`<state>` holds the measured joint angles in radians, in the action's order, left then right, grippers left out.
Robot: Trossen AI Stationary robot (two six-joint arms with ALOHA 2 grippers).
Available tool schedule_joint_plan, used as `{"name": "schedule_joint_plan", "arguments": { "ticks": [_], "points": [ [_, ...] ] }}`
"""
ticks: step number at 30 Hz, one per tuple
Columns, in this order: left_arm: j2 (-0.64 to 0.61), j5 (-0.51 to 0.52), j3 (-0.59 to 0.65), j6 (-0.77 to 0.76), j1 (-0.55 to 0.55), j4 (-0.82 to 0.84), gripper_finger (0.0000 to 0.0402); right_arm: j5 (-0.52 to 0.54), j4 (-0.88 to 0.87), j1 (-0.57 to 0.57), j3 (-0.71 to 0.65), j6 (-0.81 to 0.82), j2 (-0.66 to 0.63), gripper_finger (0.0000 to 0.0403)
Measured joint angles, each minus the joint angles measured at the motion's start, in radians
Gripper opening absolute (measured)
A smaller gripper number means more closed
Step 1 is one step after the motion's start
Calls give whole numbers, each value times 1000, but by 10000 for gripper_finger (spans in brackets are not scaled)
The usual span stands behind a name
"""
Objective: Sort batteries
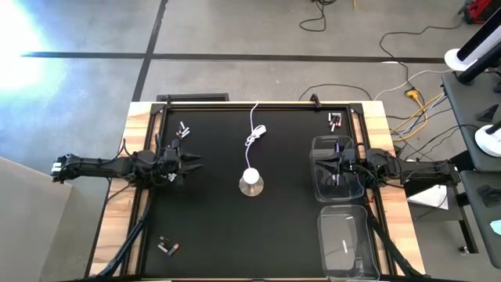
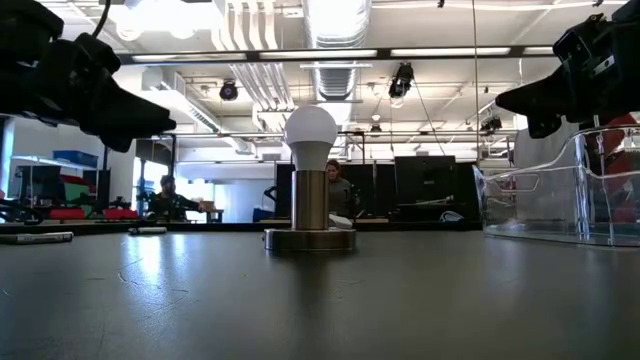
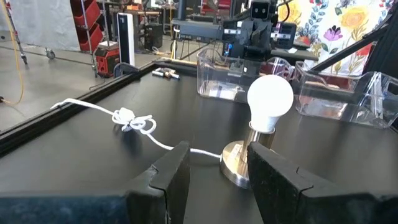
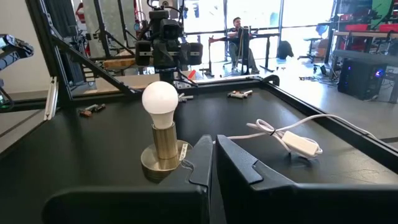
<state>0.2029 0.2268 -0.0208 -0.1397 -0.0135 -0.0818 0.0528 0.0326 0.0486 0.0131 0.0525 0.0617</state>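
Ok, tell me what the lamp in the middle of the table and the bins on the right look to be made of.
Lamp base: looks like brushed metal, brassy-silver, with a soft sheen. Its bulb: matte white, frosted glass or plastic; the look leaves it open. Bins: clear, glossy plastic by the look, since the room shows through the walls and the rims catch highlights.

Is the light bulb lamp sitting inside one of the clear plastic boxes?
No, the lamp stands on the bare black table, well apart from both clear bins.
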Motion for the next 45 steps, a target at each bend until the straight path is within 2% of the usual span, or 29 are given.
{"name": "schedule_joint_plan", "arguments": {
  "ticks": [2,7,14,20,31,39,45],
  "points": [
    [0,0,0,-4,0,-28,139,0,0,0,0,0,0,13],
    [1,-6,0,-154,0,-80,139,0,0,0,0,0,0,13],
    [3,20,0,-38,1,-125,139,0,0,0,0,0,0,13],
    [30,26,1,-60,2,-134,139,0,0,0,0,0,0,13],
    [161,18,2,-60,1,-307,139,0,5,0,0,0,0,13],
    [240,18,2,-63,1,-317,139,3,169,0,0,124,0,13],
    [245,10,2,-64,1,-355,139,2,363,0,0,158,0,13]
  ]
}}
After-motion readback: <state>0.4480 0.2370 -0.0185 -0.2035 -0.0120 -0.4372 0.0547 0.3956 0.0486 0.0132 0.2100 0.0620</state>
